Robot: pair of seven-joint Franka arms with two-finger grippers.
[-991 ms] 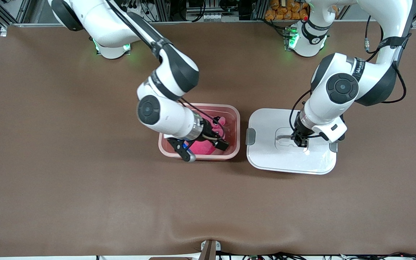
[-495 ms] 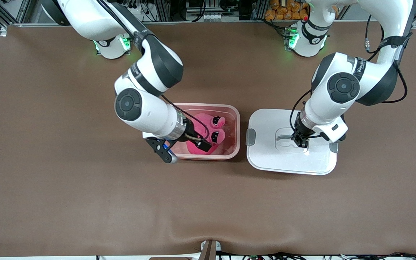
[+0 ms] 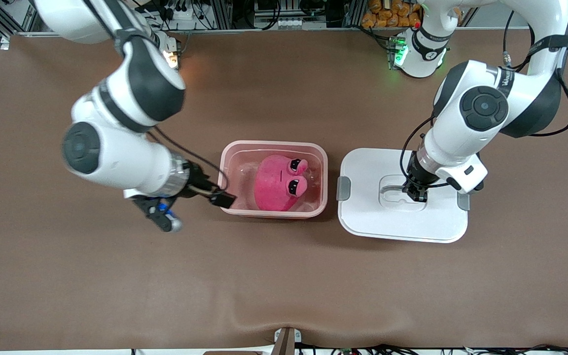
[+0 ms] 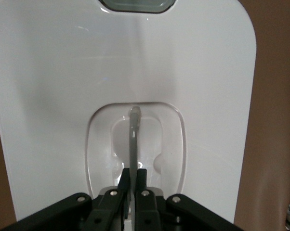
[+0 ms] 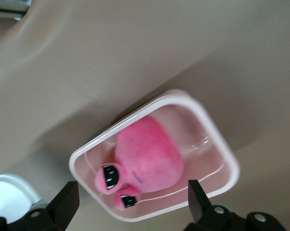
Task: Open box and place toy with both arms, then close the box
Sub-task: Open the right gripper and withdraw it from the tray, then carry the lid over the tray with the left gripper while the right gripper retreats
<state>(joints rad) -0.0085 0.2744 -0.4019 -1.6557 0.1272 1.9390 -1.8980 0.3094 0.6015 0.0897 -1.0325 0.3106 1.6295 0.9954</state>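
The pink box [image 3: 229, 162] stands open mid-table, and it also shows in the right wrist view [image 5: 217, 144]. The hot-pink toy [image 3: 274, 182] lies inside it, dark eyes toward the lid, and is seen in the right wrist view [image 5: 150, 154] too. The white lid [image 3: 363, 217] is held in the air beside the box toward the left arm's end. My left gripper [image 3: 414, 193] is shut on the lid's grey handle [image 4: 133, 134]. My right gripper [image 3: 195, 211] is open and empty, in the air beside the box toward the right arm's end.
The lid's grey clips [image 3: 342, 188] stick out at its ends; one shows in the left wrist view [image 4: 138, 5]. Orange packets [image 3: 387, 12] sit off the table's edge by the left arm's base. Brown table mat [image 3: 284, 276] spreads around.
My right gripper has drawn out of the box and swung toward the right arm's end, leaving the toy inside. The lid has risen slightly in my left gripper.
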